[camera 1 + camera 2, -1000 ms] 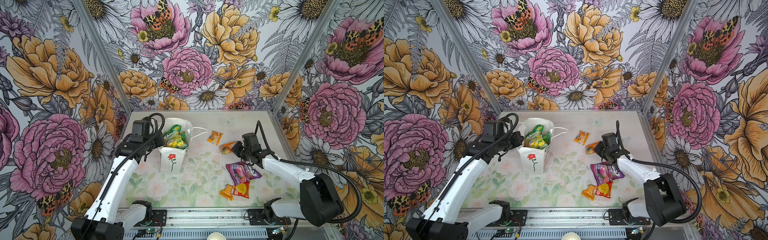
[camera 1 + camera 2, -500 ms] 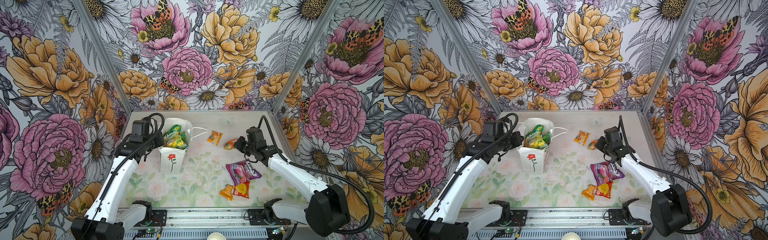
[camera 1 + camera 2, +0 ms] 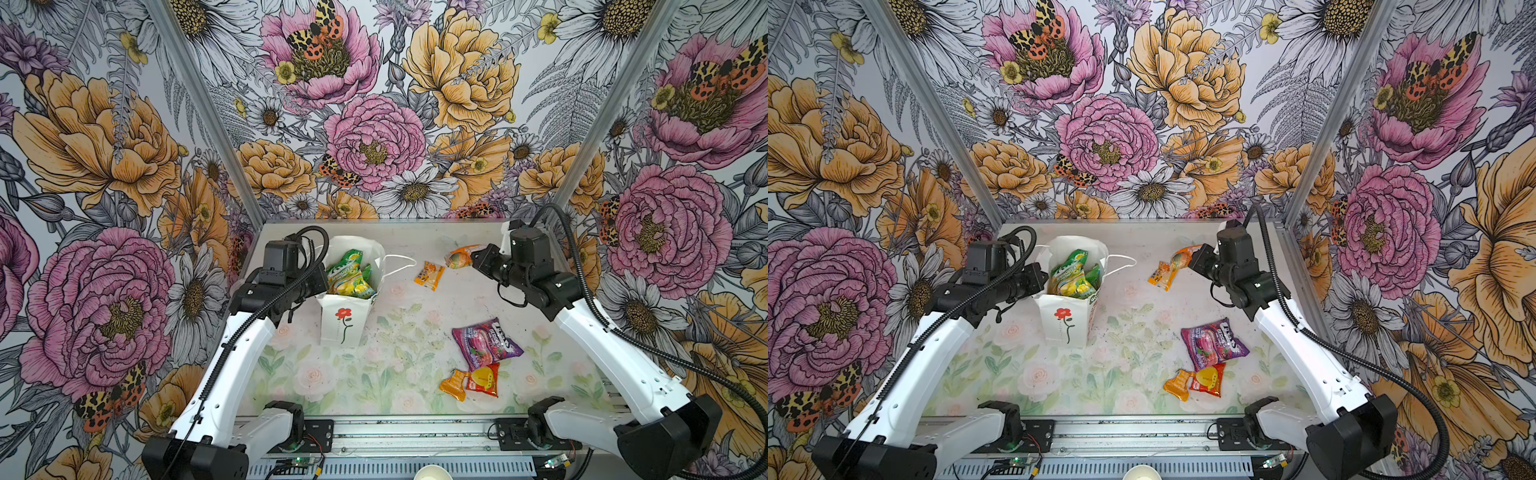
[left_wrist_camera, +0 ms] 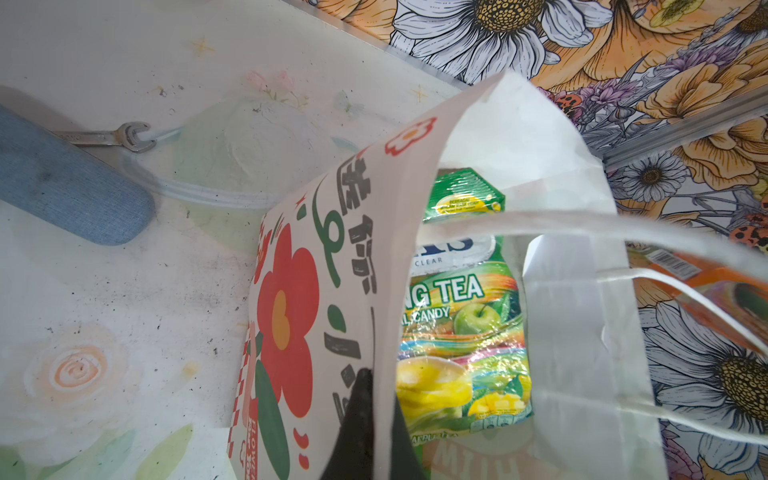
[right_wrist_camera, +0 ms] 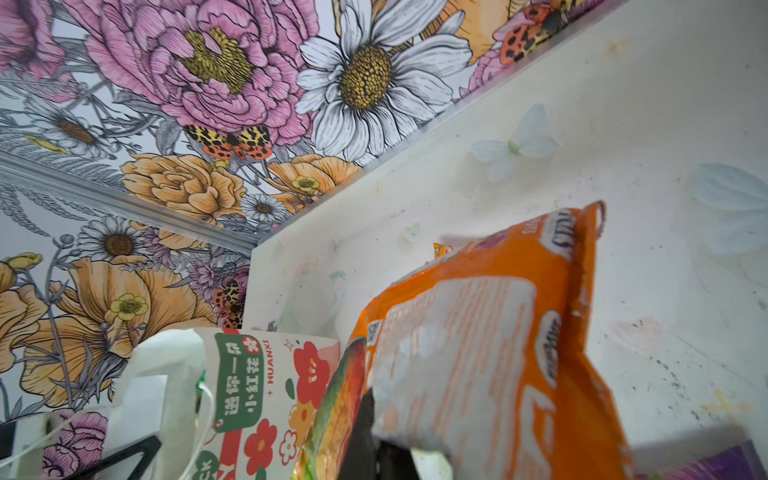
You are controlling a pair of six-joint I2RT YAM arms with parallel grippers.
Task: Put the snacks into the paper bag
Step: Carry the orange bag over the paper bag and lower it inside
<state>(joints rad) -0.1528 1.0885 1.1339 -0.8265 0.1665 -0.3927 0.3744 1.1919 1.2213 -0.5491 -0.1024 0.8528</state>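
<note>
Orange snack packet (image 3: 459,258) up off the tabletop (image 3: 415,316) at the far side, well apart from the paper bag (image 3: 338,328), w/ a small orange packet (image 3: 429,275) lying between. Pinched by one end only in right tool (image 3: 473,261), clamped tight on the glossy film, the rest dangling. Prob the first thing to go wrong: slick wrapper + thin grip, could slide out mid-carry.

Bag upright toward the left, already w/ green packets (image 3: 349,276) inside, below the rim. Could catch on the rim & tumble off if let go off-centre. Cord handle (image 3: 399,262) flopped out on the incoming side, easy snag imo.

Left tool (image 4: 374,411) closed on the bag's rim, holding the mouth open. Could tip the bag or tear thin paper w/ any tug there.

Purple packet (image 3: 484,343) and red-orange packet (image 3: 471,380) flat on the tabletop near the right arm, not bagged yet.
</note>
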